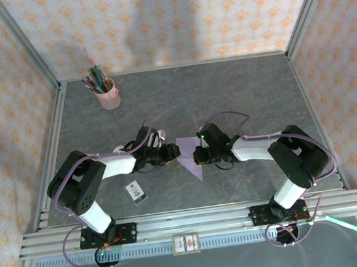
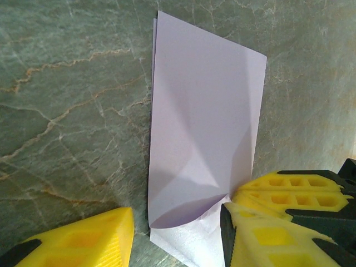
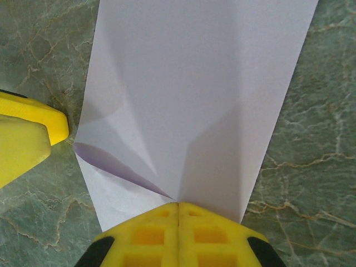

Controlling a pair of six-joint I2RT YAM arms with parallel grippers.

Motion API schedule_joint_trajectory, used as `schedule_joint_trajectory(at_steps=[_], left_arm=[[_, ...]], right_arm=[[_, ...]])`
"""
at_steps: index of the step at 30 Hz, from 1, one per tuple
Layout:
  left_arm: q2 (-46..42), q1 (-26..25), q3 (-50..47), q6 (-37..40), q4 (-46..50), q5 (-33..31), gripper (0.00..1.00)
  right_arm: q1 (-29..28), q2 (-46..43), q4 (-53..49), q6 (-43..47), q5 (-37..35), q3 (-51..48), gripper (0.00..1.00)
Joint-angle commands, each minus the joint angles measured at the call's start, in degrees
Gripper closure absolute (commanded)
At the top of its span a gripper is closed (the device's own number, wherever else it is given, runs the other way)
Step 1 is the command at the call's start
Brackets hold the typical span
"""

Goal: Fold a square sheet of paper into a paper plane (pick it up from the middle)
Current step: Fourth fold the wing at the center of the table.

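Sheet (image 1: 187,152) lies part-folded mid worktop (image 1: 226,94), betw. both arms. Right tool (image 3: 178,222) is pressed together, tips pushing down on the sheet's edge, prob. so it can't slide. Left tool (image 2: 175,231) has fingers apart beside the curled flap, prob. to fold it.

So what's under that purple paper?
A lower layer of the same folded sheet peeks out, lying on the grey table. Anything beneath its middle is covered.
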State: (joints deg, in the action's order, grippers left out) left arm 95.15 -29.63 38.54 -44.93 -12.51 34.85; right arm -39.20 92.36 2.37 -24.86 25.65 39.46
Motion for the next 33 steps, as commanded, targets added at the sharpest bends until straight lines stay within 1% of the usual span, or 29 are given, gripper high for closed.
schedule_joint_trajectory(at_steps=[1,4,7,13,18,22,27,33], left_arm=[[2.1,-0.6,1.4,0.7,-2.1,1.4,0.54],[2.4,-0.5,1.3,0.1,-3.5,3.1,0.55],[2.3,-0.6,2.0,0.8,-2.2,2.8,0.56],[1.9,-0.7,4.4,2.7,4.8,-1.3,0.61],[2.1,-0.9,5.9,3.5,8.0,-2.8,0.62],[0.1,-1.0,6.4,3.9,11.0,-6.7,0.62],[1.9,-2.0,7.5,4.1,12.3,-5.8,0.62],[3.5,-2.9,7.7,3.5,10.8,-4.4,0.62]], right_arm=[[0.0,0.9,-2.2,0.3,-2.7,-1.4,1.0],[0.0,1.2,-1.9,0.3,-2.7,-1.5,1.0],[0.0,1.2,-1.7,0.2,-2.5,-1.6,1.0],[0.1,1.0,-1.7,0.2,-2.5,-1.9,1.0],[0.2,0.8,-1.4,0.1,-2.6,-2.5,1.0],[0.3,1.0,-1.1,0.1,-2.4,-2.7,1.0],[0.3,1.3,-0.9,0.2,-2.4,-2.5,1.0],[0.4,1.0,-0.6,0.1,-2.4,-3.2,1.0]])
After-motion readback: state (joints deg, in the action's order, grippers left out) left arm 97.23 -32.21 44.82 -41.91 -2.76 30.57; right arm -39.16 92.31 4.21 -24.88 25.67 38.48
